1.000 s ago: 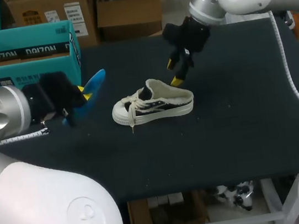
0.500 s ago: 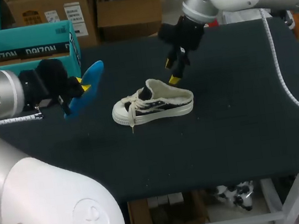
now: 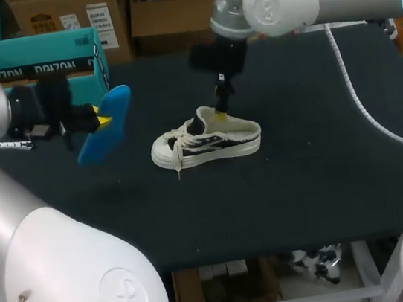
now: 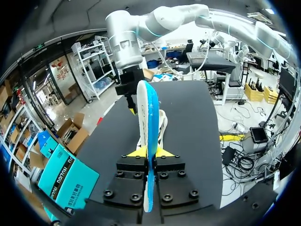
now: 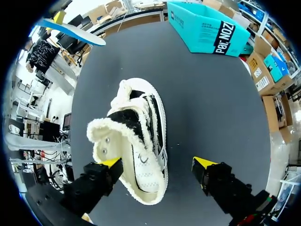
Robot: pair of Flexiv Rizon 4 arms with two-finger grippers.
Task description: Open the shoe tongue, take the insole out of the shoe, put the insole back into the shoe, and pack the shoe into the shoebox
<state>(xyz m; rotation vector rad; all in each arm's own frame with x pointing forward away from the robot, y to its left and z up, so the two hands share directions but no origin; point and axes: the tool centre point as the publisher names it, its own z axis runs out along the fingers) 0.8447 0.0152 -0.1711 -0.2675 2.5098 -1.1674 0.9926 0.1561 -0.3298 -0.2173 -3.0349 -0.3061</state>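
Shoe (image 3: 206, 141): cream with black side panels, fleecy lining and white laces. It stands upright on its sole near the middle of the dark surface (image 3: 324, 171), toe toward the left arm's side.

Insole (image 3: 103, 124): blue, out of the shoe and held clear of the surface. In the head view it sits between shoe and shoebox.

Left tool (image 4: 149, 153): clamped near the middle of the insole. The insole stands edge-on between the fingers.

Right tool (image 5: 157, 162): fingers spread wide over the heel end. One yellow tip is at the fleecy collar; the other is off to the shoe's side, above the surface.

Shoebox (image 3: 31, 64): teal and open-topped, at the far left corner, well apart from the shoe.
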